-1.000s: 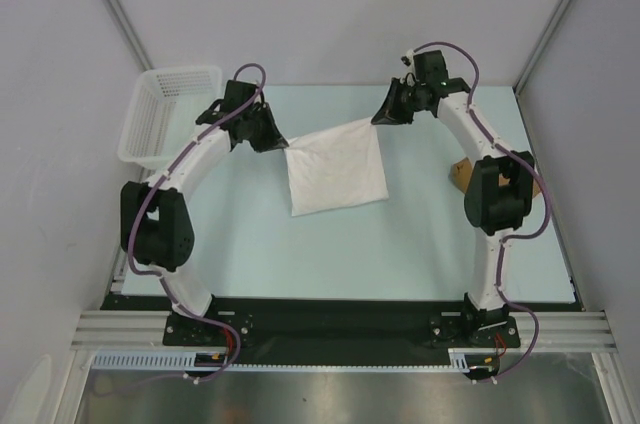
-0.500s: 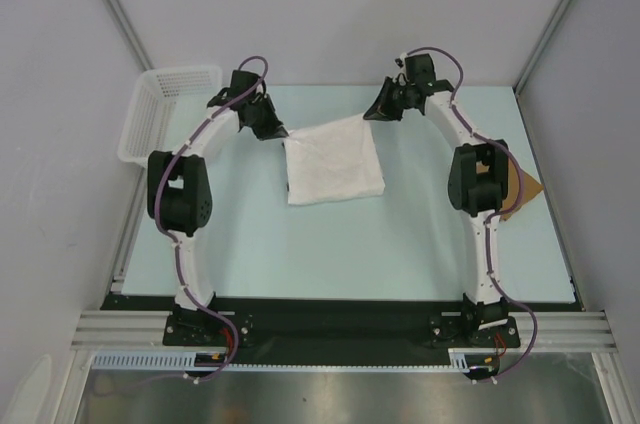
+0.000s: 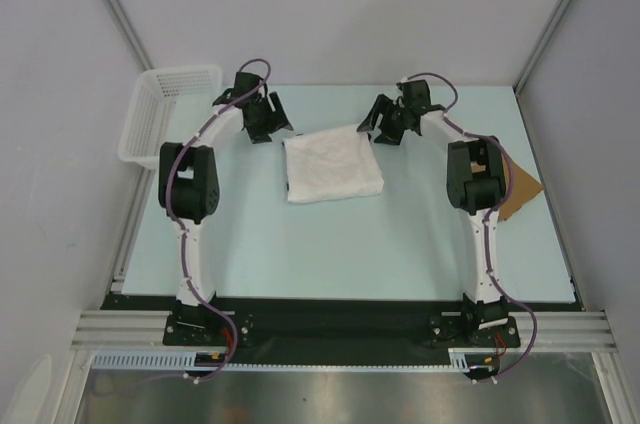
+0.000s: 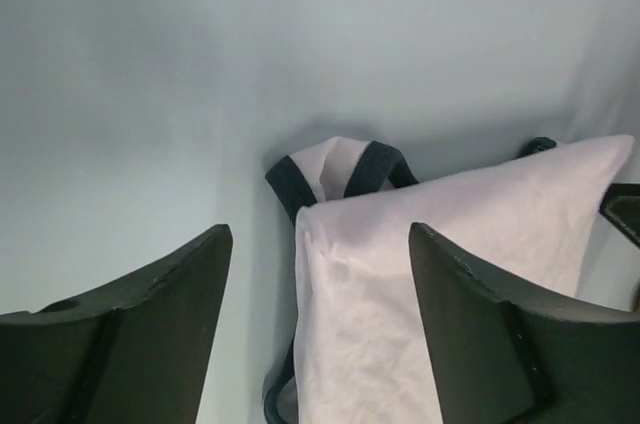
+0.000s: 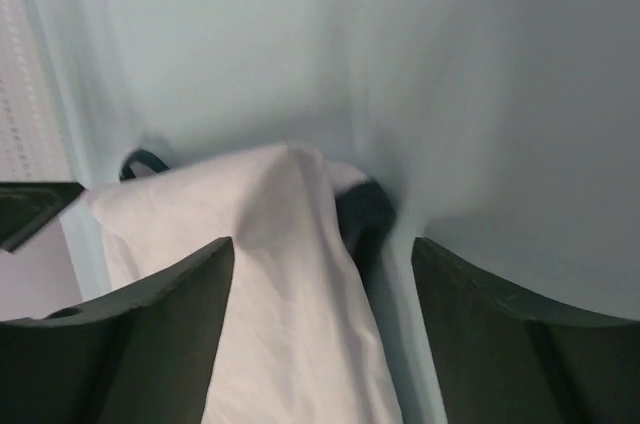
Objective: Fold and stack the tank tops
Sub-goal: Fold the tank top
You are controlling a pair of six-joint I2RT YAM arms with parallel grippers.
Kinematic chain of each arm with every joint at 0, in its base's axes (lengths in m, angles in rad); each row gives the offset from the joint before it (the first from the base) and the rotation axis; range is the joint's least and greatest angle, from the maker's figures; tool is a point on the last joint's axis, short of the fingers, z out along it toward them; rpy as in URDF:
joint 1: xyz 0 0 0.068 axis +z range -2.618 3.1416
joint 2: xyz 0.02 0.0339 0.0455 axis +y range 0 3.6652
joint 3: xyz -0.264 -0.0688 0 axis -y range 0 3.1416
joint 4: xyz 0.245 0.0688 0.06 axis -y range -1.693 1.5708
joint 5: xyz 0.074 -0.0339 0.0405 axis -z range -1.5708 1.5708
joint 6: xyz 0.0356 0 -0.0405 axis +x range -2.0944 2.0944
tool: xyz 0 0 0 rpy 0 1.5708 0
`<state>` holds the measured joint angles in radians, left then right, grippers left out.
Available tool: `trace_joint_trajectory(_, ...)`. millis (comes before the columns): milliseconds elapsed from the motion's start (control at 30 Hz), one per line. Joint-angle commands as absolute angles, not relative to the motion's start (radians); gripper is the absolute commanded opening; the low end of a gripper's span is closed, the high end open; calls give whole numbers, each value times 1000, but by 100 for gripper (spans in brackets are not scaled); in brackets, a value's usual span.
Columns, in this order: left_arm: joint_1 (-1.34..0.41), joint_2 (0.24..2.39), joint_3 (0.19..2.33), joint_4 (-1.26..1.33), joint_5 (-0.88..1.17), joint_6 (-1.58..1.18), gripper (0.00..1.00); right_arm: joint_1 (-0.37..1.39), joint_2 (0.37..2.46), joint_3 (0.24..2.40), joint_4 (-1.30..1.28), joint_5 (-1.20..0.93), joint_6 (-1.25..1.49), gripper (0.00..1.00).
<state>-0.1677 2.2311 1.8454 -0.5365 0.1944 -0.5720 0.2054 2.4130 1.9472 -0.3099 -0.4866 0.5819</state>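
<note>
Two wide, empty grippers: left gripper (image 3: 268, 124) and right gripper (image 3: 385, 126); white tank top (image 3: 333, 166) lies folded between them; tan tank top (image 3: 522, 193), right edge, nearer right arm.

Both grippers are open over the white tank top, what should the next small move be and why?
Probably raise both arms clear of the cloth. The left gripper and right gripper stand open at the far corners of the white tank top, which lies folded, held by neither. The tan tank top, partly hidden behind the right arm, looks like the next to fetch.
</note>
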Motion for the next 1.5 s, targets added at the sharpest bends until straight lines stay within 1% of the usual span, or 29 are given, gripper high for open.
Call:
trace_joint_trajectory(0,-167,2030,1824,-497,126,-519,77,201,2214,1858,-207,-428,523,73)
trace_joint_trajectory(33,-176,1998,1772,-491,123,-515,77,201,2182,1786,-193,-426,509,70)
trace_joint_trajectory(67,-184,1970,1746,-479,123,-505,77,201,2133,1755,-160,-439,509,63)
trace_joint_trajectory(133,-218,1893,1673,-466,120,-503,76,206,2089,1677,-126,-462,502,60)
trace_joint_trajectory(167,-230,1873,1646,-434,130,-508,75,209,2062,1657,-101,-488,500,55)
trace_joint_trajectory(200,-250,1850,1617,-411,149,-512,73,215,2053,1635,-85,-503,502,53)
trace_joint_trajectory(233,-256,1826,1567,-388,202,-520,72,221,2046,1619,-65,-523,503,51)
trace_joint_trajectory(267,-264,1819,1546,-343,230,-537,68,224,2049,1599,-30,-572,515,47)
trace_joint_trajectory(333,-275,1827,1510,-302,314,-555,63,238,2072,1597,-8,-662,541,40)
trace_joint_trajectory(367,-275,1838,1508,-275,340,-572,58,242,2085,1601,49,-687,572,31)
trace_joint_trajectory(433,-276,1885,1517,-250,383,-587,53,256,2126,1600,106,-754,627,25)
trace_joint_trajectory(467,-278,1900,1520,-226,418,-604,50,259,2140,1600,186,-781,658,20)
trace_joint_trajectory(533,-276,1940,1532,-187,443,-624,47,265,2203,1603,302,-848,788,15)
trace_joint_trajectory(567,-272,1991,1543,-157,448,-640,44,268,2233,1611,395,-859,837,13)
trace_joint_trajectory(667,-252,2083,1615,-134,445,-666,37,265,2347,1680,501,-877,965,10)
trace_joint_trajectory(767,-219,2175,1658,-89,442,-689,34,252,2454,1741,547,-868,1046,5)
trace_joint_trajectory(867,-190,2232,1677,-60,416,-690,34,238,2528,1764,540,-830,1066,0)
trace_joint_trajectory(1000,-160,2295,1718,-69,408,-683,33,204,2563,1752,538,-804,1078,0)
trace_joint_trajectory(1133,-146,2260,1709,-92,373,-650,34,173,2496,1697,531,-802,1039,0)
trace_joint_trajectory(1233,-149,2175,1665,-97,345,-614,42,175,2401,1635,492,-814,967,1)
trace_joint_trajectory(1267,-150,2122,1648,-95,339,-601,47,176,2372,1619,495,-827,959,3)
trace_joint_trajectory(1300,-156,2097,1634,-95,330,-592,50,178,2321,1577,505,-842,948,4)
trace_joint_trajectory(1367,-163,2044,1588,-109,325,-569,52,190,2261,1533,518,-891,934,6)
trace_joint_trajectory(1467,-169,1942,1508,-107,339,-561,54,207,2143,1445,519,-963,882,8)
